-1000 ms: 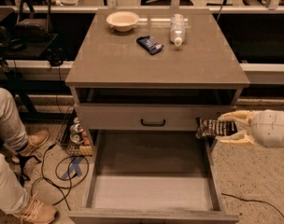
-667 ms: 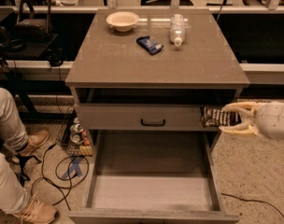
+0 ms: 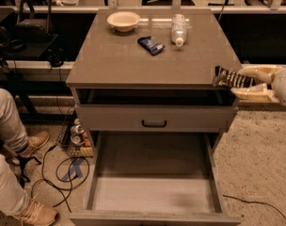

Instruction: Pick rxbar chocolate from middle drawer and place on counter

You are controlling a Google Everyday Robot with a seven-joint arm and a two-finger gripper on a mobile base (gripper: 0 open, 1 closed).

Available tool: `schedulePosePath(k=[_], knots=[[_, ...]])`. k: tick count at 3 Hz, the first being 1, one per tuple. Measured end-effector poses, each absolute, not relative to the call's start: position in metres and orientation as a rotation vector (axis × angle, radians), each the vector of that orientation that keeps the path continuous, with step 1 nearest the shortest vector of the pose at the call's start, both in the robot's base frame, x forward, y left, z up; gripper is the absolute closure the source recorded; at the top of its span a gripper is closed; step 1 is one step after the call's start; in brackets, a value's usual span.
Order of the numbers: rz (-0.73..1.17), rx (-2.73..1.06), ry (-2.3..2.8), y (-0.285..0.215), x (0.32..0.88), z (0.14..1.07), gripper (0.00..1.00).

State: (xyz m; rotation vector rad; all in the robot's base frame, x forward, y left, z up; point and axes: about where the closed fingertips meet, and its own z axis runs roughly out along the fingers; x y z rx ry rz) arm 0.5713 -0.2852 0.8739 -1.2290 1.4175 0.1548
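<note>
My gripper [image 3: 242, 83] is at the right edge of the counter [image 3: 119, 65], at the level of its top. Its pale fingers [image 3: 257, 72] are shut on the rxbar chocolate [image 3: 226, 77], a dark wrapper with pale stripes that sticks out to the left over the counter's front right corner. The middle drawer [image 3: 152, 182] is pulled fully out below, its pale floor bare.
On the counter lie a blue wrapped packet [image 3: 151, 44], a clear bottle on its side [image 3: 178, 29] and a cream bowl [image 3: 123, 20]. A closed drawer front with a black handle [image 3: 154, 124] sits above the open drawer. A person's legs [image 3: 11, 140] and cables [image 3: 63, 173] are at the left.
My gripper has risen with the bar from beside the upper drawer front to the level of the counter top, and the bar now reaches over the counter's right corner.
</note>
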Motion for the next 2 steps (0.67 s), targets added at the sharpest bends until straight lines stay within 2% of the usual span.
schedulePosePath(k=[1, 2], knots=[[0.194, -1.168, 1.445, -0.282, 0.612, 0.896, 1.0], [0.249, -1.155, 1.456, -0.265, 0.647, 0.905, 0.84]])
